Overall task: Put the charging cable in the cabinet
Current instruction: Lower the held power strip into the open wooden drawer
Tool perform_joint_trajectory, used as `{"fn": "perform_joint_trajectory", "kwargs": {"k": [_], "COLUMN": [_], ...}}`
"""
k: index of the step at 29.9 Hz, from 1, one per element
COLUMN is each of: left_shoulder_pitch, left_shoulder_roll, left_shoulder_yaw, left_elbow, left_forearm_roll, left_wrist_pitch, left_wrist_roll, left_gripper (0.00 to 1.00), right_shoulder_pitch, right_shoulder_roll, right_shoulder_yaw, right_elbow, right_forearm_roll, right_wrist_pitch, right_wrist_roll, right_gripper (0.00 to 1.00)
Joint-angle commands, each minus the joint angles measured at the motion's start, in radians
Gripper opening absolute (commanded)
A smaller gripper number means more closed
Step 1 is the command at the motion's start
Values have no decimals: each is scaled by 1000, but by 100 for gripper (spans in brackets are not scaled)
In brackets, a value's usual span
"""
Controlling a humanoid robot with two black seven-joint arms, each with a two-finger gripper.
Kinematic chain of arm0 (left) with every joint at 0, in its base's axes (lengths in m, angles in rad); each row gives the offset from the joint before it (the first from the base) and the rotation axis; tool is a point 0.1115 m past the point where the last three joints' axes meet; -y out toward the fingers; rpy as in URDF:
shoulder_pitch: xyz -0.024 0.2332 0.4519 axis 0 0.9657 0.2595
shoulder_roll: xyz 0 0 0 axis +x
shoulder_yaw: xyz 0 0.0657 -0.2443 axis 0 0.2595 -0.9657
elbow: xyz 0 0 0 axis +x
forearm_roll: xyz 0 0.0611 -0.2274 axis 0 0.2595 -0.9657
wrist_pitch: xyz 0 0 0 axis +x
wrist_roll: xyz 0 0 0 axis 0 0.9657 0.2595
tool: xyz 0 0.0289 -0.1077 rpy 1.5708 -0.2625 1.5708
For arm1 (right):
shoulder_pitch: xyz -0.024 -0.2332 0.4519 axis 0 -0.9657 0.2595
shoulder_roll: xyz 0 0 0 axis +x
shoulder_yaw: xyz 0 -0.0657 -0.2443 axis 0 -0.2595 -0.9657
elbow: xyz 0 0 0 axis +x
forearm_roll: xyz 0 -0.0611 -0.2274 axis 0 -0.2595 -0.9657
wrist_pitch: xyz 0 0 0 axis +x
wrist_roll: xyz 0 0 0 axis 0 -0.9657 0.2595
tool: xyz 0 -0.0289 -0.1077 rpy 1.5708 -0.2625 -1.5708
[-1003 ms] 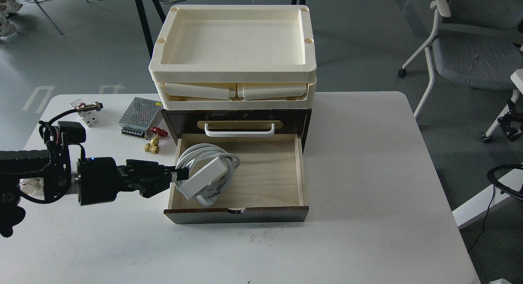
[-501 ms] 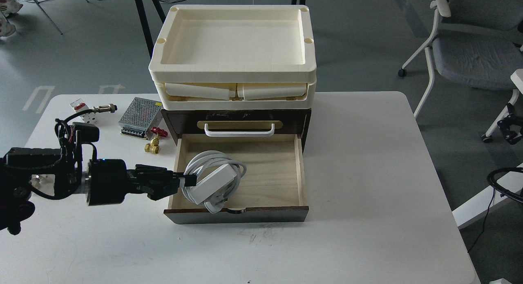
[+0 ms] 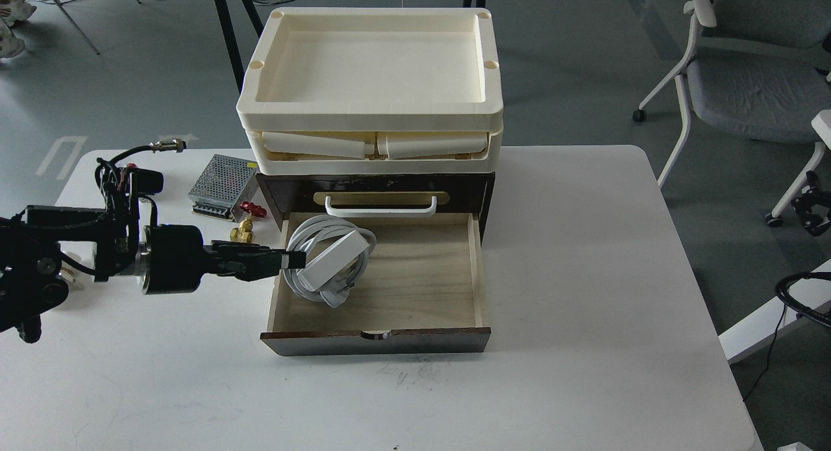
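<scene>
- The left gripper [image 3: 293, 259] has swung the charging cable [image 3: 331, 259] away from the drawer's front edge toward 12 o'clock, its fingers pinching the strip's near end.
- The cable now sits tilted over the left half of the open drawer of the cabinet [image 3: 380, 334], cord looped around it.
- Cream trays [image 3: 370, 117] are stacked on the cabinet top at 12 o'clock; the upper one holds nothing.
</scene>
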Motion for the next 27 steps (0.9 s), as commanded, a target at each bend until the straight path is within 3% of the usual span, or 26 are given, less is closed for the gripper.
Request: {"fn": "perform_joint_trajectory", "kwargs": {"k": [1, 27], "left_shoulder_pitch": [1, -2], "left_shoulder_roll": [-28, -79], "left_shoulder_yaw": [0, -1], "left_elbow": [28, 88], "left_forearm_roll": [0, -69], "left_wrist_pitch": [-10, -4], "left_wrist_roll": [0, 0], "left_gripper": [0, 0], "right_shoulder_pitch": [0, -7], "right_shoulder_roll": [3, 3], "right_shoulder_yaw": [0, 0], "right_elbow": [-1, -2], "right_forearm_roll": [-1, 0], "right_wrist_pitch": [0, 0], "right_wrist_roll": [0, 0], "right_gripper": [100, 100]}}
